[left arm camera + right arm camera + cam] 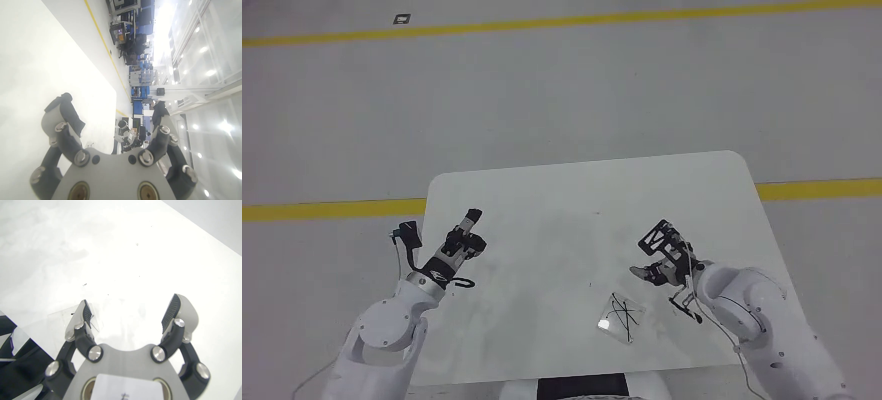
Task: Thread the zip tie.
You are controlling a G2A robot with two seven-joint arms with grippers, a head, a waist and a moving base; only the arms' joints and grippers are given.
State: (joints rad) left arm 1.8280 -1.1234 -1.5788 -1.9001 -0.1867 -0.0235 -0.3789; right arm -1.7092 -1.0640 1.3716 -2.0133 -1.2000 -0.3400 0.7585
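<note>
Thin black zip ties (pixel 623 314) lie crossed inside a small clear bag (pixel 621 318) near the table's front edge, right of the middle. My right gripper (pixel 651 254) hovers open just behind and to the right of the bag, nothing between its fingers. In the right wrist view that gripper (pixel 129 309) stands open over bare table, and the clear bag (pixel 60 318) shows partly behind one finger (pixel 86 311). My left gripper (pixel 466 236) is at the table's left side, far from the bag. The left wrist view shows it (pixel 113 108) open and empty.
The white table (pixel 572 210) has rounded corners and its far edge lies beyond both grippers. Grey floor with yellow lines (pixel 542 22) surrounds it. A few tiny dark specks (pixel 84 284) dot the tabletop.
</note>
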